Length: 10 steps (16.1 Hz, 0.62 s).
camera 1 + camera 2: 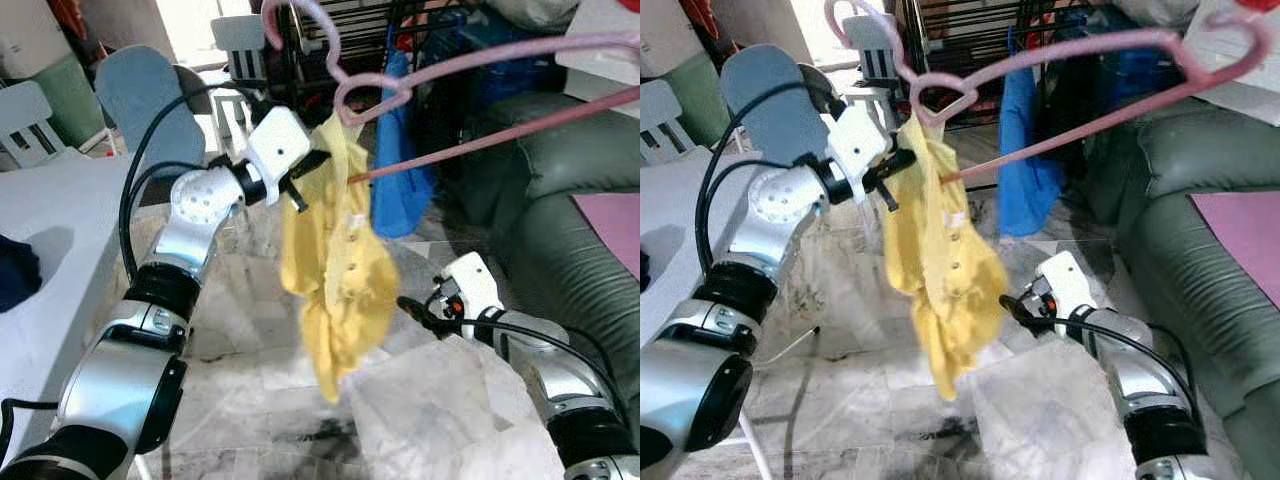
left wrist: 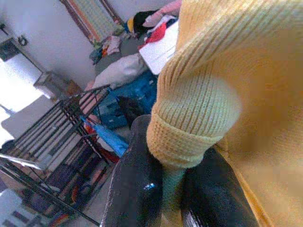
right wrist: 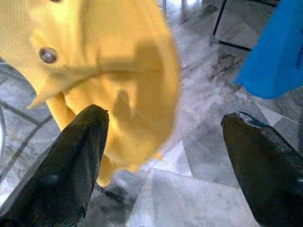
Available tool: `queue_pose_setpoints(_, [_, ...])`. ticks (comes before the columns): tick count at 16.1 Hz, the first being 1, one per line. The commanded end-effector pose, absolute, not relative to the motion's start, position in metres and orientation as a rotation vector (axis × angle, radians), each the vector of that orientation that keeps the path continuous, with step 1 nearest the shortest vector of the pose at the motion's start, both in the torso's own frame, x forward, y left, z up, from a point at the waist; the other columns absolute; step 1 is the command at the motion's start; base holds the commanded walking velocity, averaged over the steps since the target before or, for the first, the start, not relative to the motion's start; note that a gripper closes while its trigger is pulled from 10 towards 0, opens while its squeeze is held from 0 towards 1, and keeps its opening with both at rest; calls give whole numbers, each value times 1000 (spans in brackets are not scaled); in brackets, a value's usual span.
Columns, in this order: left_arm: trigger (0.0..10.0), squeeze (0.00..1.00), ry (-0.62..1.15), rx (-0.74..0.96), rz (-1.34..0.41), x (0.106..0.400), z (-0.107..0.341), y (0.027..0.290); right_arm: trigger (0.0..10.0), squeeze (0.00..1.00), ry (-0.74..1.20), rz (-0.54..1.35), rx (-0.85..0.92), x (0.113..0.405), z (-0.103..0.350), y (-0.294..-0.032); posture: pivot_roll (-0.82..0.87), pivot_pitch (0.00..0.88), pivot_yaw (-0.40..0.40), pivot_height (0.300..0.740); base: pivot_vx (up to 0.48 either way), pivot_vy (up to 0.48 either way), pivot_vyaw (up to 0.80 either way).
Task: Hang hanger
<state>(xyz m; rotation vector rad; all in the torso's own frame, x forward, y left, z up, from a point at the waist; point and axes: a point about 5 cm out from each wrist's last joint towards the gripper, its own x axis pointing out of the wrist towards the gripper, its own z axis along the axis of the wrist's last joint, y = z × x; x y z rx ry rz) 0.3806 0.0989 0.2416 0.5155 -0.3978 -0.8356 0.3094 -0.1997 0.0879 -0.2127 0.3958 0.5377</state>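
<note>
Left gripper [image 1: 312,160] pinches yellow top [image 1: 335,265], keeping it on pink hanger [image 1: 480,60], probably for hanging; right gripper [image 1: 415,308] waits wide below, empty.

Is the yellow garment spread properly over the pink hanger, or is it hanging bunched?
Bunched. The yellow garment droops in one crumpled mass under the pink hanger, pinched by the left end effector.
</note>
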Motion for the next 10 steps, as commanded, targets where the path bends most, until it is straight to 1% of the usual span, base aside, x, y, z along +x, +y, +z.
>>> queue_pose_setpoints(1, [1529,0,-421,519,-813,381,248,101,10000,1000,373,522,-195,315,95,-200,-214,0,92,740,0,0,0])
queue_pose_setpoints(3, [1608,0,-422,513,-801,382,250,99,10000,1000,348,545,-156,316,102,-191,-212,0,95,740,0,0,0])
queue_pose_setpoints(10, [1608,0,-422,513,-801,382,250,99,10000,1000,348,545,-156,316,102,-191,-212,0,95,740,0,0,0])
